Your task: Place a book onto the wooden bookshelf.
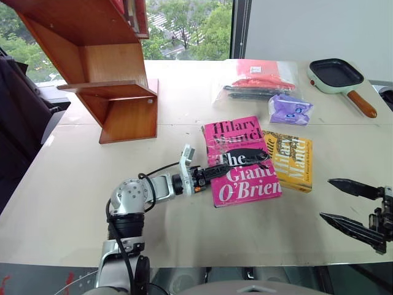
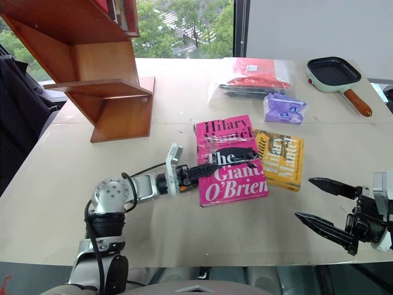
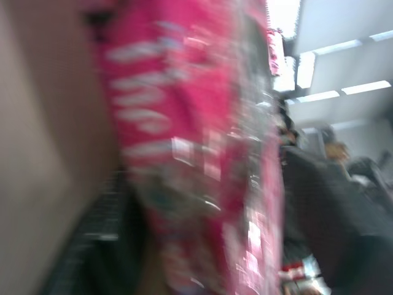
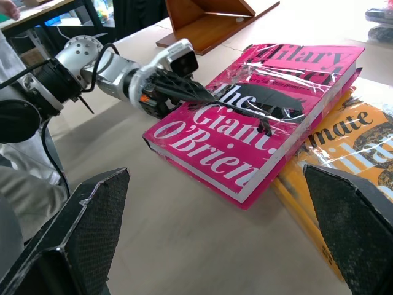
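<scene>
Book-grasping step in hand, by judgement. Nearest, at the right table point(image 1: 73, 184) edge: right gripper point(image 1: 325, 198), spread wide and empty. Further in: left gripper point(image 1: 261, 161) reaching from the left over the cover of the book point(image 1: 245, 187); clamped or not, cannot tell. Pink book itself in the middle of the table, its right side propped on a yellow book point(image 1: 293, 161). Advisable: take a deep hold on the edge, since the glossy wrap looks slippery, and lift without dragging the yellow one. Readable on pink: "Hilary Mantel", "The Giant, O'Brien"; on yellow, "Hilary Mantel" sideways. Far left: wooden bookshelf point(image 1: 116, 80), well apart.
</scene>
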{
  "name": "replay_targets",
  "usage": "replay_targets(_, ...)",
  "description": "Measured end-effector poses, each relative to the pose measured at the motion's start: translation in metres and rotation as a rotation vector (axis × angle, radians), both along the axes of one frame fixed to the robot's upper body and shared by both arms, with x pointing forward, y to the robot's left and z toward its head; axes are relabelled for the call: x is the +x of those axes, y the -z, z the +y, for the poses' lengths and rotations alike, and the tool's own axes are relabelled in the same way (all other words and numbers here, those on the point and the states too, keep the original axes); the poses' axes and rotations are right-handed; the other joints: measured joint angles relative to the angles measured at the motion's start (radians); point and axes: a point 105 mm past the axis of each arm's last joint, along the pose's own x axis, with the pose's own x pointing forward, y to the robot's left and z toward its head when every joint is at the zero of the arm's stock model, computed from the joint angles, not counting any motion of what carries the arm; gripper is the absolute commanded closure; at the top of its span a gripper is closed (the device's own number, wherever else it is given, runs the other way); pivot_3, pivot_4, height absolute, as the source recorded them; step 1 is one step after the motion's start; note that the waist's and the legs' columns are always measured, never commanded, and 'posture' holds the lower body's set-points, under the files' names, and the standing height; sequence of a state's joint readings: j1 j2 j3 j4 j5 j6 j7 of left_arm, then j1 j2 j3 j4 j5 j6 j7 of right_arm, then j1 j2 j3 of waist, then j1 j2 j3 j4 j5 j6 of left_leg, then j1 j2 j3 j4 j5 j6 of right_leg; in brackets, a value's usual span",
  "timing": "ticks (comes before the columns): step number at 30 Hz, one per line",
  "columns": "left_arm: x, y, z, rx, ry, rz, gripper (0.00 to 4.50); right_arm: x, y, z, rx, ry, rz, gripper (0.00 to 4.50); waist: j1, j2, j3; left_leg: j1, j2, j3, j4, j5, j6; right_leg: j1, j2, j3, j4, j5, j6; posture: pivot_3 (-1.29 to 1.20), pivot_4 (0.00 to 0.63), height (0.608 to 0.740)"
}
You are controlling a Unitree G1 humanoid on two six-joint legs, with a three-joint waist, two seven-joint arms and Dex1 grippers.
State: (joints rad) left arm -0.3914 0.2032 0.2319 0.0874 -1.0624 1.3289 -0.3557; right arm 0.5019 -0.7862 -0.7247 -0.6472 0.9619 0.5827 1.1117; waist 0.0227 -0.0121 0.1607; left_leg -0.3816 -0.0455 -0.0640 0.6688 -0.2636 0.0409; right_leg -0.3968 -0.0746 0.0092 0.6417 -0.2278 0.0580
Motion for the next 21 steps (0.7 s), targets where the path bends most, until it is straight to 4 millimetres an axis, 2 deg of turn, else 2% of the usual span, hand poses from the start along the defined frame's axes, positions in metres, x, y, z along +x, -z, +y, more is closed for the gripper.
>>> replay_targets(1,0.001,-0.005,0.000,-0.020,-0.014,-0.006,3.15,0.000,0.000,-0.001,0.003,-0.003,-0.003,0.00,0.000,-0.001,0.001,0.000,0.000,0.000,0.000,0.000,0.000,0.000,0.000,0.000,0.000,0.000,0.000,0.00,0.150,0.740)
replay_targets(2,0.002,-0.012,-0.001,-0.039,-0.020,-0.021,3.59,0.001,-0.001,-0.002,0.009,-0.006,-0.006,0.00,0.000,-0.002,0.001,-0.001,0.000,-0.001,0.000,0.000,0.000,0.000,0.000,-0.001,-0.001,0.000,0.000,0.00,0.150,0.740)
replay_targets(3,0.002,-0.018,-0.001,-0.042,-0.022,-0.038,3.98,0.001,-0.001,-0.002,0.013,-0.006,-0.007,0.00,0.000,-0.003,0.002,-0.001,0.000,-0.001,0.000,0.000,0.000,0.000,0.000,-0.001,-0.001,0.000,0.000,0.00,0.150,0.740)
replay_targets(4,0.002,-0.021,0.000,-0.035,-0.030,-0.047,4.18,0.002,-0.003,-0.003,0.017,-0.010,-0.013,0.00,-0.001,-0.003,0.002,-0.001,0.000,-0.001,0.000,0.000,0.000,0.000,0.000,-0.001,-0.001,0.000,0.000,0.00,0.150,0.740)
replay_targets(7,0.000,-0.042,0.005,-0.019,-0.066,-0.139,4.26,0.007,-0.008,-0.004,0.023,-0.031,-0.044,0.00,-0.007,-0.004,0.003,-0.003,0.000,-0.001,-0.001,0.000,0.000,-0.003,-0.001,0.000,-0.001,0.001,0.001,0.00,0.150,0.740)
replay_targets(11,-0.005,-0.083,0.012,0.084,-0.109,-0.360,4.26,0.020,-0.015,-0.011,0.044,-0.029,-0.095,0.00,-0.005,-0.006,0.005,-0.006,0.000,0.000,-0.001,0.000,-0.001,-0.006,-0.001,0.000,-0.001,0.002,0.003,0.00,0.150,0.740)
replay_targets(15,0.001,-0.140,0.011,0.329,-0.155,-0.716,4.26,0.048,-0.023,-0.016,0.088,-0.022,-0.164,0.00,-0.004,-0.008,0.008,-0.006,-0.001,0.001,-0.001,0.000,-0.001,-0.006,0.001,0.000,-0.001,0.001,-0.001,0.00,0.150,0.740)
replay_targets(17,0.004,-0.168,0.011,0.552,-0.159,-0.978,4.26,0.064,-0.030,-0.013,0.119,-0.064,-0.207,0.00,-0.008,-0.008,0.010,-0.006,-0.002,0.003,-0.002,0.002,-0.005,-0.006,0.004,0.002,-0.002,0.001,-0.001,0.00,0.150,0.740)
replay_targets(19,0.003,-0.180,0.011,0.643,-0.156,-1.117,4.26,0.070,-0.033,-0.010,0.138,-0.089,-0.215,0.00,-0.008,-0.006,0.009,-0.005,-0.002,0.004,-0.005,0.003,-0.005,-0.006,0.004,0.003,-0.003,0.001,-0.001,0.00,0.150,0.740)
replay_targets(21,0.007,-0.189,0.016,0.901,-0.132,-1.323,4.26,0.087,-0.044,-0.005,0.185,-0.129,-0.249,0.00,-0.016,-0.006,0.013,-0.004,-0.001,0.007,-0.008,0.003,-0.005,-0.007,0.005,0.005,-0.005,0.001,-0.001,0.00,0.150,0.740)
